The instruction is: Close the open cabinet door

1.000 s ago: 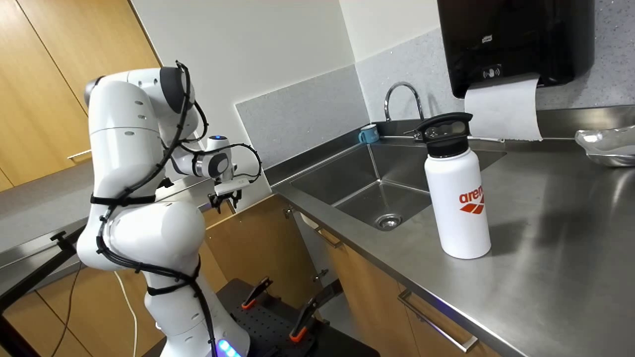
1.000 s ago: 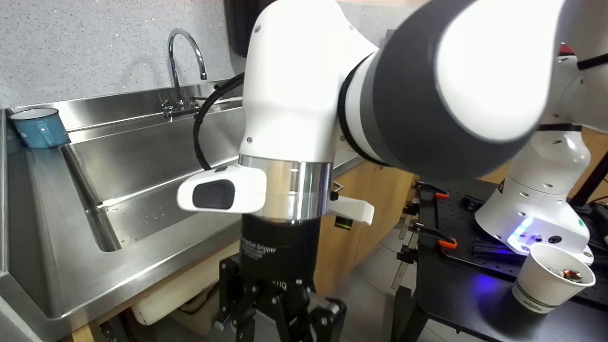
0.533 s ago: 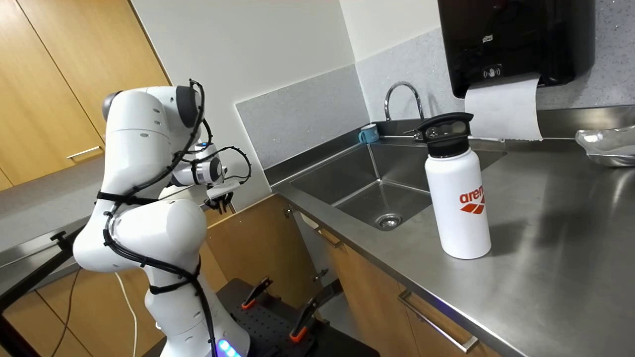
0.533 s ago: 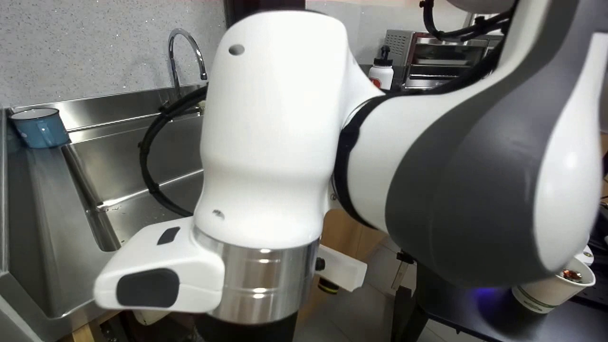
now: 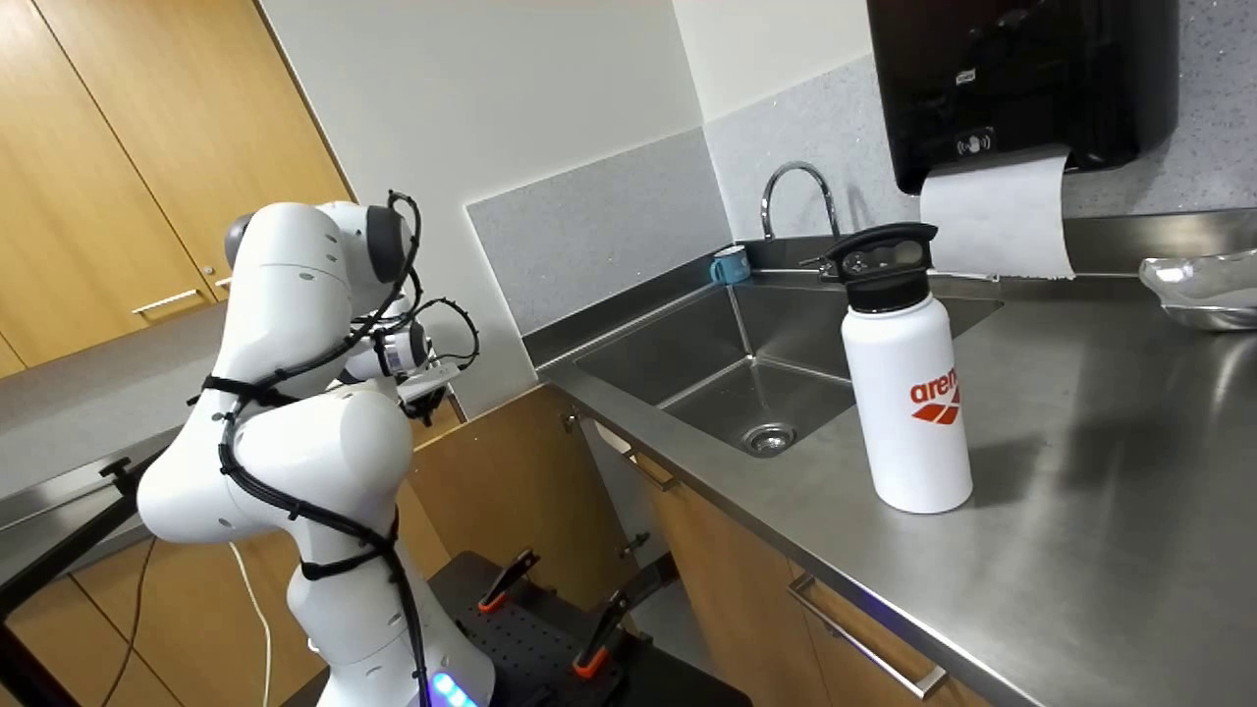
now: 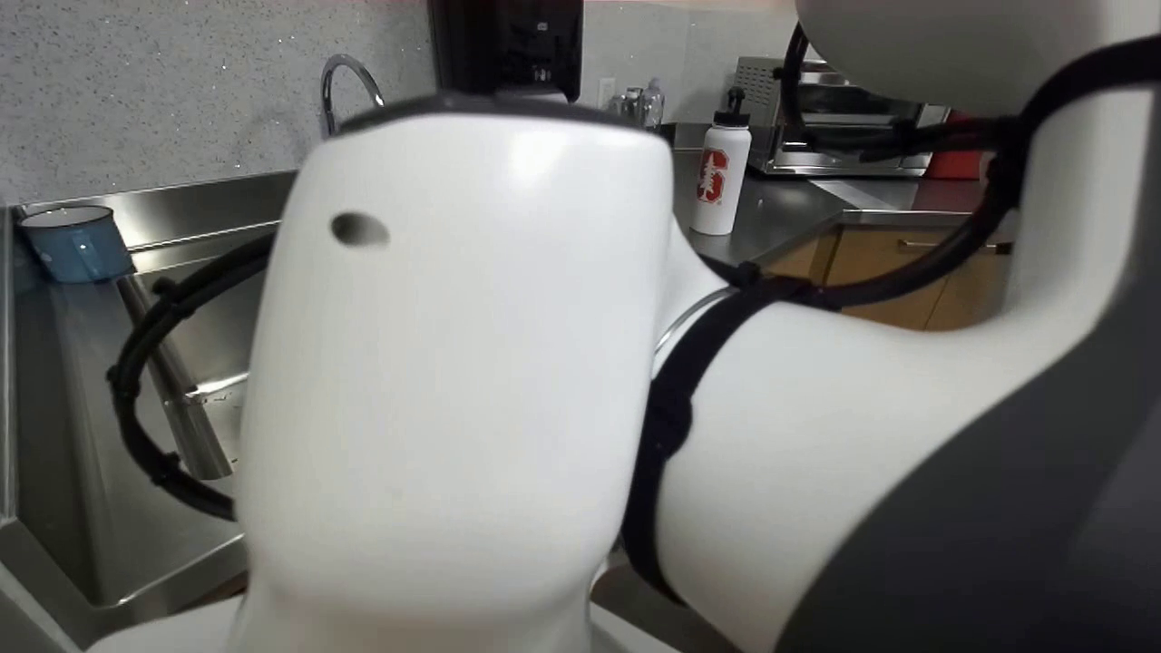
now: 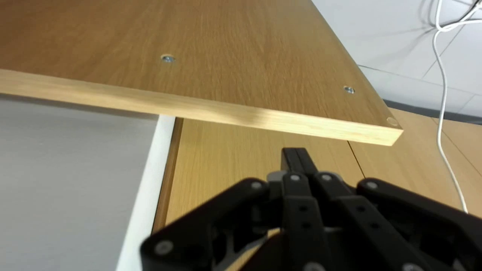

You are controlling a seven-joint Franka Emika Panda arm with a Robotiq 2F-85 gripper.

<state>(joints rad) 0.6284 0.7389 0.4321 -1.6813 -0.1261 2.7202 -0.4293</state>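
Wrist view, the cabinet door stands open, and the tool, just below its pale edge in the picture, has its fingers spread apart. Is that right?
Not quite: the tool is shut, its fingers together rather than spread, as the wrist view shows. The cabinet door does stand open, with the tool just below its pale edge in that picture.

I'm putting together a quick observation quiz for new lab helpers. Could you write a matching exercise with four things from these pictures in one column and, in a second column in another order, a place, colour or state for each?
Things
1. cabinet door
2. mug
3. hand
4. paper towel

Place, colour or state
A. blue
B. hanging from the black dispenser
C. standing open
D. shut, with nothing in its grip

Right pairs: 1-C; 2-A; 3-D; 4-B
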